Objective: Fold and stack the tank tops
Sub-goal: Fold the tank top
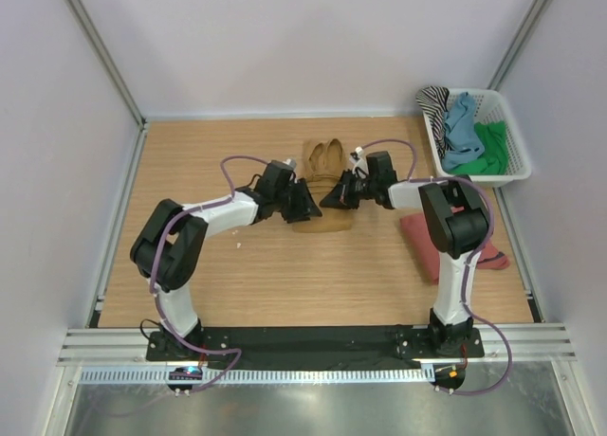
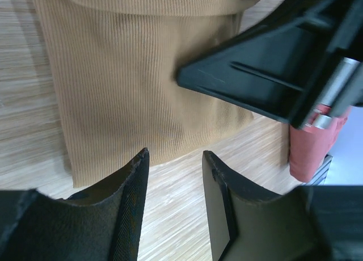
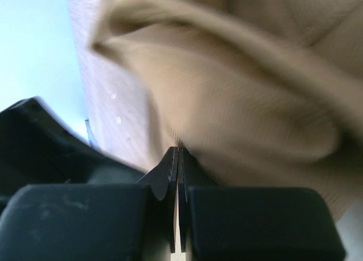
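Where the ochre tank top (image 1: 322, 185) lies mid table (image 1: 285, 265) | right gripper (image 3: 177, 153): shut, empty, just over its cloth | left gripper (image 2: 174, 154): jaws apart, empty, just beside its edge | rust-red tank top (image 1: 417, 237): by right arm

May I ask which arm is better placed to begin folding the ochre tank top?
Probably right: the right claw is shut, empty, just over the ochre tank top; the left claw hangs open over the table.
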Robot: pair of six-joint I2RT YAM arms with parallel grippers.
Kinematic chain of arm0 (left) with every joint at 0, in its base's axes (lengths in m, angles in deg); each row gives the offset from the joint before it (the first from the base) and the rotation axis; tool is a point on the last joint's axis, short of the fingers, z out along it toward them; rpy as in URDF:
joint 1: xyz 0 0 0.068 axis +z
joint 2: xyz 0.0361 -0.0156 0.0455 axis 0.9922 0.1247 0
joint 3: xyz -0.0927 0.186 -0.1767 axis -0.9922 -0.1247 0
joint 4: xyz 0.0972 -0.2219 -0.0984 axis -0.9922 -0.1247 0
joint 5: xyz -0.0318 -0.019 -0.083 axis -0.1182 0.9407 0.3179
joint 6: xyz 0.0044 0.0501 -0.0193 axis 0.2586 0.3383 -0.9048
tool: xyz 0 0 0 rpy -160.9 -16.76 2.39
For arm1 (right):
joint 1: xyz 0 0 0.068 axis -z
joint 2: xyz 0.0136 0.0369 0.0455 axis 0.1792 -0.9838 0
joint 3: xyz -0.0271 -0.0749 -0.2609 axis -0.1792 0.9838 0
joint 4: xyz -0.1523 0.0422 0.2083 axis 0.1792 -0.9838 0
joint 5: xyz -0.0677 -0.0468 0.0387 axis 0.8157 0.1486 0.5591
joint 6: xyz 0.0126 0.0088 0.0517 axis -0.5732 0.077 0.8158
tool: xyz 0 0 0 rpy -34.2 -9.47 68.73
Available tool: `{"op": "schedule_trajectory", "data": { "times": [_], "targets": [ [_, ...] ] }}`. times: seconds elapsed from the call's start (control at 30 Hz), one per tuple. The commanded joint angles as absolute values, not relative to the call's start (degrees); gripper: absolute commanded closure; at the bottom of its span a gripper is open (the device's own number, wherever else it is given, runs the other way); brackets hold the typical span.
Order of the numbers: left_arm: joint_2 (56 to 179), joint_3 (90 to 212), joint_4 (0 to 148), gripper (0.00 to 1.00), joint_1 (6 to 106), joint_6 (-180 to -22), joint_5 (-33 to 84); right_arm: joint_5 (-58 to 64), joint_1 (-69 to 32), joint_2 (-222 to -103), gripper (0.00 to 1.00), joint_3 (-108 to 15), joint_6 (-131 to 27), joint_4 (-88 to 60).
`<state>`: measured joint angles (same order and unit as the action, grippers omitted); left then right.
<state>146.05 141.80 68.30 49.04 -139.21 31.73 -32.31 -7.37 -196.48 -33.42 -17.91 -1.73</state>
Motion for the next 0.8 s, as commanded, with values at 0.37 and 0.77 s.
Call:
{"op": "schedule_trajectory", "data": {
  "times": [0.37,0.77],
  "targets": [
    [150.83,146.85,70.68,0.56,46.72,-139.35,30.39,-32.96,-6.99,-202.55,0.99,-32.99,-12.05,9.53],
    [155.84,145.97,65.68,0.57,45.14,-141.11,24.5,-24.62,-6.46,-206.32,0.98,-45.89,-15.48,-2.24]
  ]
}}
